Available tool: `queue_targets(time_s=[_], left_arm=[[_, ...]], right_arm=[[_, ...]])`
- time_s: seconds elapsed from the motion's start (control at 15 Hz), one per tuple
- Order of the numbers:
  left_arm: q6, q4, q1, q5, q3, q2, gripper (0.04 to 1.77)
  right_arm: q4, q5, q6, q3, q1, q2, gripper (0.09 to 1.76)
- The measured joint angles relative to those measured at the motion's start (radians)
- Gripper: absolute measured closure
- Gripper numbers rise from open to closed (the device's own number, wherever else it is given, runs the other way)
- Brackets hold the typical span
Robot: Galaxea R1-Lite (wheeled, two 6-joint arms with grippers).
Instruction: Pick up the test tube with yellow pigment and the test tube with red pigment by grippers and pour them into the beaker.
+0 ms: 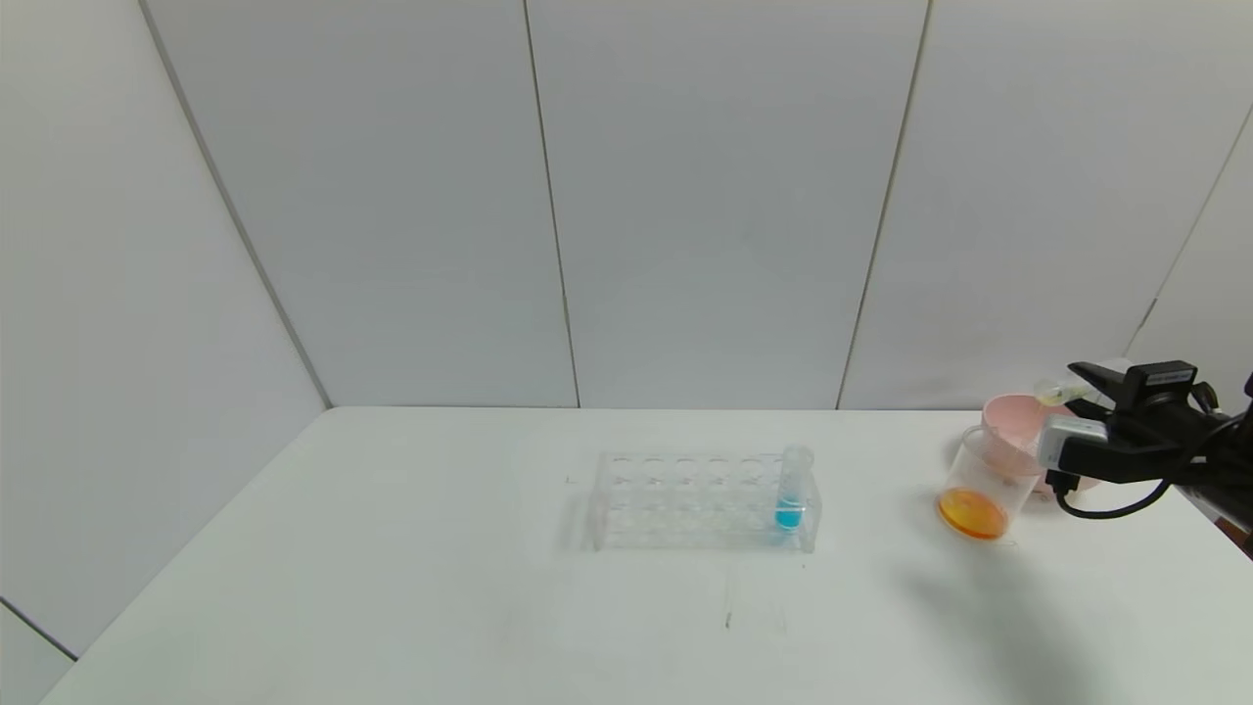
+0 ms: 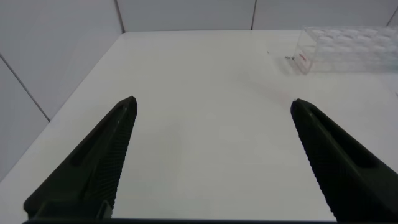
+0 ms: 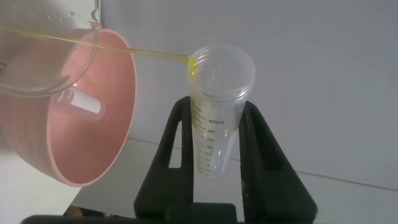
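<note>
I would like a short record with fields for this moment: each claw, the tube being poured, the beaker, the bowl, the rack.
right claw: shut on the test tube with yellow pigment, held tipped beside the beaker
pour: thin yellow stream leaving the tube's mouth
beaker: orange liquid at the bottom
pink bowl: behind the beaker, a tube lying inside
left claw: open, holding nothing, over bare table
rack: one tube with blue liquid
</note>
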Motion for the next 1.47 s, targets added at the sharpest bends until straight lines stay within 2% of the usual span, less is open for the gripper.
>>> queue_targets(time_s=[1.47], left_arm=[[0.0,0.0,0.0,0.0,0.0,0.0,0.05]], right_arm=[[-0.107,-0.001,-0.198,0.037,0.021,0.0,1.36]])
